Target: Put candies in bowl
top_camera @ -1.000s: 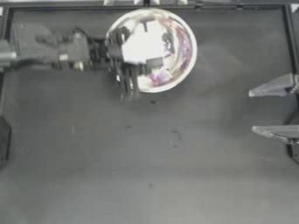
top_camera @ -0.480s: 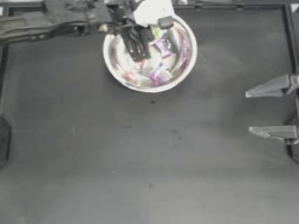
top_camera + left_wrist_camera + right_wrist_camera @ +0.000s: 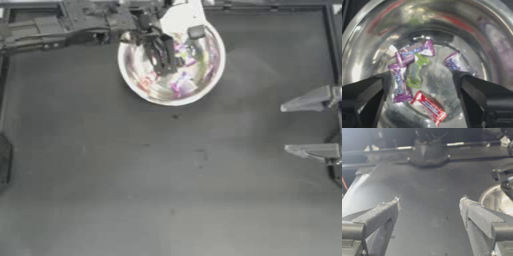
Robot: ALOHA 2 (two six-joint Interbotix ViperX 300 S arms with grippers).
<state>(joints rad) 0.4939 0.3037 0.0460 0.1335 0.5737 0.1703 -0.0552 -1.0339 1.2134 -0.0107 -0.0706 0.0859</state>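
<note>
over bowl (image 3: pixel 200 85) left gripper (image 3: pixel 162 55) open above candies (image 3: pixel 413 67); right gripper (image 3: pixel 314 125) parked

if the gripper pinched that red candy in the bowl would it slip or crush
The red candy looks glossy-wrapped, so it may slide on the shiny bowl before the open left gripper closes. Its twisted ends would probably crumple; the middle seems firmer. It is small and likely light, so a nudge could skid it toward the neighbouring purple candy.
</note>
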